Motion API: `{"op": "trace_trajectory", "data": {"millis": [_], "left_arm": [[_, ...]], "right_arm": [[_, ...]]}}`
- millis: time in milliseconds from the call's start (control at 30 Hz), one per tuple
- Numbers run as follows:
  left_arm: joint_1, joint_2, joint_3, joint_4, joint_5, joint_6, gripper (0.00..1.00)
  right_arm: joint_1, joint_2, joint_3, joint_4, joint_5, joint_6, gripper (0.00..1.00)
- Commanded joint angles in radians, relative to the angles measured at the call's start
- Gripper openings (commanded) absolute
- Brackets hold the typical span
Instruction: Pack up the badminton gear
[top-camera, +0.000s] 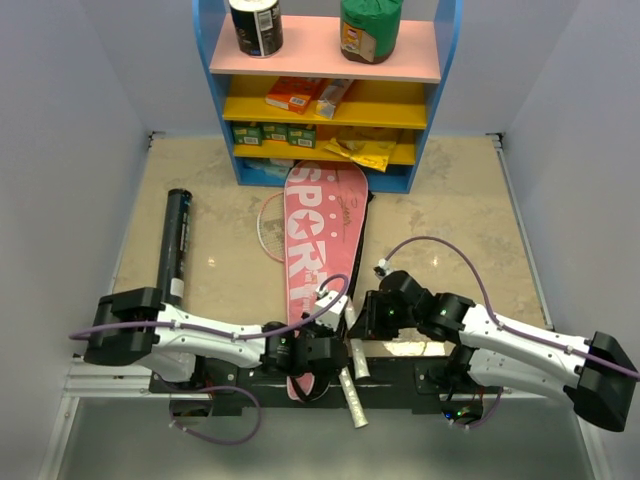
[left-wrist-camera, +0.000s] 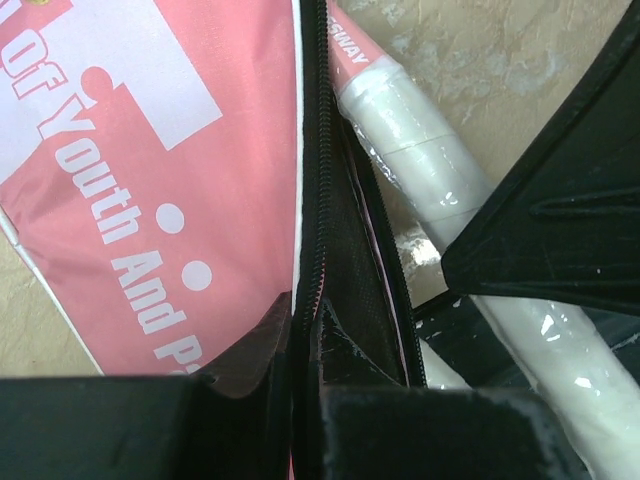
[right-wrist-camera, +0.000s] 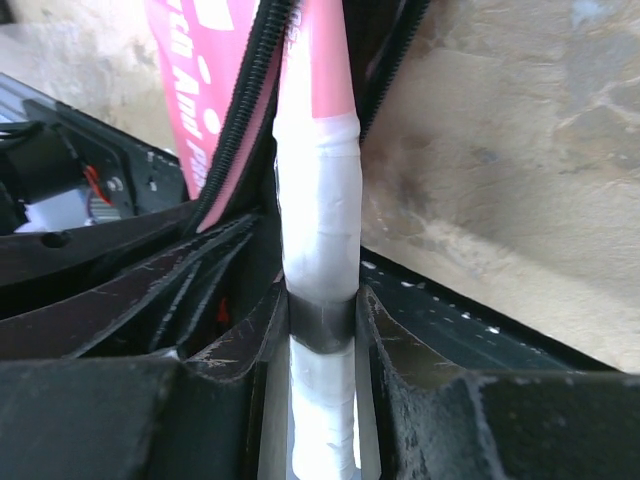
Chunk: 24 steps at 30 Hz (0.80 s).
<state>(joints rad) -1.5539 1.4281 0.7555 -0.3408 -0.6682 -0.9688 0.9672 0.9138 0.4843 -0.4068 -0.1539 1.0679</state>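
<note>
The pink racket bag (top-camera: 322, 240) lies lengthwise in the middle of the table, narrow end toward me. My left gripper (top-camera: 318, 352) (left-wrist-camera: 305, 322) is shut on the black zipper edge (left-wrist-camera: 318, 200) at that end. A white racket handle (top-camera: 353, 388) (right-wrist-camera: 318, 225) sticks out of the bag's open side, its pink shaft running inside. My right gripper (top-camera: 362, 318) (right-wrist-camera: 320, 322) is shut on this handle, one finger on each side. Another racket's head (top-camera: 268, 228) shows from under the bag's left edge. The long black tube (top-camera: 177, 240) lies at the left.
A blue-yellow shelf unit (top-camera: 225, 100) with small boxes, packets and two jars stands at the back, close to the bag's wide end. Grey walls close in on both sides. The black arm-mount rail (top-camera: 400, 372) runs along the near edge under both wrists.
</note>
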Motion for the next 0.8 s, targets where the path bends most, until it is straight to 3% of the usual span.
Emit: {"op": "trace_trajectory", "data": {"millis": [0,333,767], "left_arm": [[-0.043,0.052,0.025,0.034,-0.024,-0.143,0.00],[-0.161,0.224,0.254,-0.332,-0.234,-0.556,0.00],[-0.294,0.301,0.430,-0.621,-0.366,-0.858,0.00]], "right_arm": [[0.001,-0.004,0.025,0.207,0.024,0.118,0.00],[0.034,0.066,0.004,0.315,0.080,0.205,0.00],[0.099,0.188,-0.041,0.535,0.151,0.320,0.00]]}}
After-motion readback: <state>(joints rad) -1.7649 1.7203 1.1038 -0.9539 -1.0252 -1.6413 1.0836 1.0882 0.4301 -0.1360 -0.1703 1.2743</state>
